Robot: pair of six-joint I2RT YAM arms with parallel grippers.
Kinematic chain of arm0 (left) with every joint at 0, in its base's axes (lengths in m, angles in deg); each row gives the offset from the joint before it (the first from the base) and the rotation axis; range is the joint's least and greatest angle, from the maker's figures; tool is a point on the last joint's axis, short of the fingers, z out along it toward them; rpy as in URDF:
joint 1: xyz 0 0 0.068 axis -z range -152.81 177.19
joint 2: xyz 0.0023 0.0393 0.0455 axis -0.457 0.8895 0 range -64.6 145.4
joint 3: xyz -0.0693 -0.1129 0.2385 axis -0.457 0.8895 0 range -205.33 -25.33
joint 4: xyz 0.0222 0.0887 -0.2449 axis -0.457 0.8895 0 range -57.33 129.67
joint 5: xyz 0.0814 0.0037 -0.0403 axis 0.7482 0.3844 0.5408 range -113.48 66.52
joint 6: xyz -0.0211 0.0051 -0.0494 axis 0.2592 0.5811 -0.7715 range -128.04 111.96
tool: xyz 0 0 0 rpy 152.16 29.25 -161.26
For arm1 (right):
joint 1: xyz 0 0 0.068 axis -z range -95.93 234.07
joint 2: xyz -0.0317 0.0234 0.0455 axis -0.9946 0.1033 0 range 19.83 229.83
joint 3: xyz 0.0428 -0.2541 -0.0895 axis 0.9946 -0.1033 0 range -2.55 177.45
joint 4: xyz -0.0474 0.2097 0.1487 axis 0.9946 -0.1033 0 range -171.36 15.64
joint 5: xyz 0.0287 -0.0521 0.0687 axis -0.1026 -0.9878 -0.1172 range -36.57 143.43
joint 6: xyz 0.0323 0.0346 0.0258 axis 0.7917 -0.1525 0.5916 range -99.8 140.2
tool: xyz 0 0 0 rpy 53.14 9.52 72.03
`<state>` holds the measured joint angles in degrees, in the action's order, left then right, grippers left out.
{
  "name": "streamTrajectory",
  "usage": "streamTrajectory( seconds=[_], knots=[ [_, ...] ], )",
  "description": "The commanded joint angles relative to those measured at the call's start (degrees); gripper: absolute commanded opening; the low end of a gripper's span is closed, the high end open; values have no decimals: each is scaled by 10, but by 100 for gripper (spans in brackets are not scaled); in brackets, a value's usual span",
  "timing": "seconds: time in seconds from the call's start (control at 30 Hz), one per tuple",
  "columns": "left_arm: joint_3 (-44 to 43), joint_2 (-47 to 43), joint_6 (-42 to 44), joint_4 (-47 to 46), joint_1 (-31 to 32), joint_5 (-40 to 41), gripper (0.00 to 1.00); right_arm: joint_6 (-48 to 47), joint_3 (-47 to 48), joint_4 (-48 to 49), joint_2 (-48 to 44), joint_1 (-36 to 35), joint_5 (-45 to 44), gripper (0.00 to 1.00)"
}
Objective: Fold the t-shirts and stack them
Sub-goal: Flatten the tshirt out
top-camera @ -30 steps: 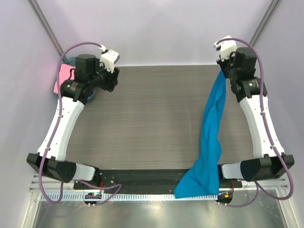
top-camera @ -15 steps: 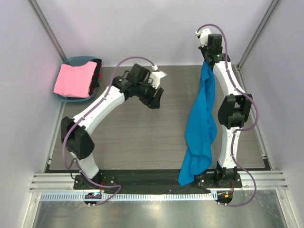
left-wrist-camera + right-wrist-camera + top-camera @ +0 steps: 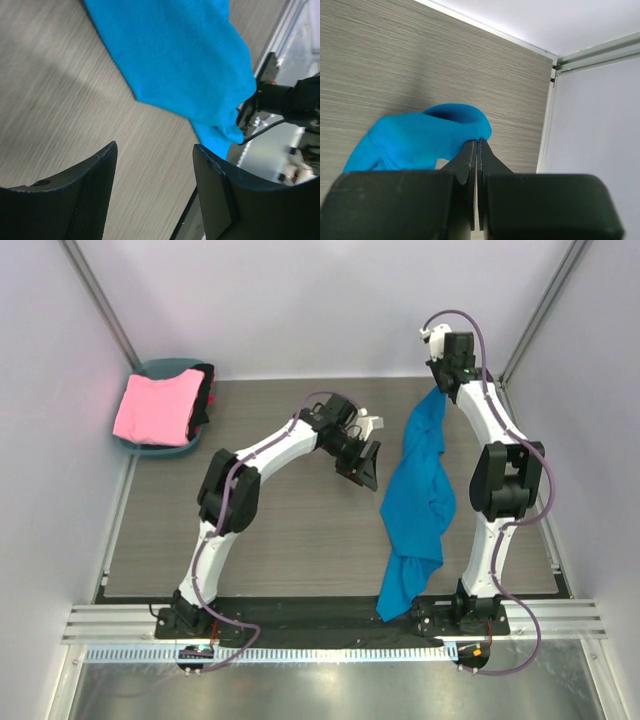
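Hanging twisted from the pinching right tool (image 3: 477, 146), the blue t-shirt (image 3: 420, 490) droops; left tool (image 3: 155, 147) gapes.

A grey wood-grain table (image 3: 280, 540) is enclosed by pale, evenly lit walls (image 3: 320, 300) behind it and at both sides — slim metal posts (image 3: 97, 300) are set at its far corners. Along its near edge, a perforated white rail (image 3: 330, 652) is fixed.
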<state>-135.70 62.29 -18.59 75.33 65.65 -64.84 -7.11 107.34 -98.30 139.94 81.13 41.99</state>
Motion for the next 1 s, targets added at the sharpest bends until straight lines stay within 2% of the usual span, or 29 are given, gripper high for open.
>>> streamTrajectory(
  seconds=[0.0,0.27,0.67,0.7,0.77,0.8,0.9,0.97],
  knots=[
    [-34,31,-52,-34,4,-101,63,10,-19,28,-66,0,-2,1],
    [-61,96,-69,-53,35,-116,63,10,-64,29,-88,3,-2,1],
    [-87,177,-64,-69,50,-92,56,18,-56,30,-81,4,-2,1],
    [-88,180,-60,-68,50,-91,47,20,-57,29,-82,3,-2,1],
    [-93,183,-53,-64,49,-85,36,21,-61,30,-85,3,-2,1],
    [-93,182,-48,-59,49,-79,27,21,-63,30,-86,4,-2,1],
    [-96,177,-33,-48,45,-72,7,20,-71,30,-93,4,-4,1],
    [-102,173,-25,-39,40,-65,4,17,-78,31,-96,3,-5,1]
  ],
)
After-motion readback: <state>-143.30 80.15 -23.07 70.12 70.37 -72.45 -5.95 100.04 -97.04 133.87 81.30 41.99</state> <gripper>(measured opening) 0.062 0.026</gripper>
